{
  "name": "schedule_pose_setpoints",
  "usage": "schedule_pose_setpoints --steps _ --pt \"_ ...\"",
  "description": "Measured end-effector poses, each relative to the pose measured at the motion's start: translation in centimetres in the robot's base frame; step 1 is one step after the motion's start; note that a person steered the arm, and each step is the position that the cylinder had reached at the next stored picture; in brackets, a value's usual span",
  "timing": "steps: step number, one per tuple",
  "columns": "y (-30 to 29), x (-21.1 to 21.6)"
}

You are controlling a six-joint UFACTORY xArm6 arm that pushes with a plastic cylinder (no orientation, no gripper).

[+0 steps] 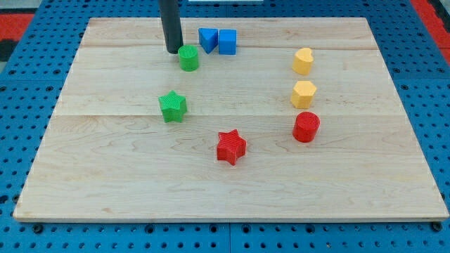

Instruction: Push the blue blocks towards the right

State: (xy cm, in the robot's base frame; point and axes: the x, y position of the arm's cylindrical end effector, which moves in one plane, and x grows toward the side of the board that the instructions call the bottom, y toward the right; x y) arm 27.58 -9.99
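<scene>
Resting my tip just left of green cylinder; 2 blue blocks right; no jaws.

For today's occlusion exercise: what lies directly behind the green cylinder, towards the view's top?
Behind the green cylinder stands my tip, at its upper left, close or touching. The blue blocks sit to the upper right. The board behind the rod is hidden.
</scene>
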Motion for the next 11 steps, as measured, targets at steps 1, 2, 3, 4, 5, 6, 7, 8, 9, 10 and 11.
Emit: schedule_pose_setpoints --steps 1,2,3,4,5,6,7,8,9,10,11 --pt "-1.5 -3.7" --pt "1.4 -4.1" --pt "1.9 -3.8" --pt "1.9 -4.0" --pt "2.9 -3.7" --pt "3.8 -2.5" --pt "4.2 -2.0" --pt "5.8 -1.4" --pt "8.6 -1.4" --pt "5.3 -4.8" --pt "8.6 -5.3"
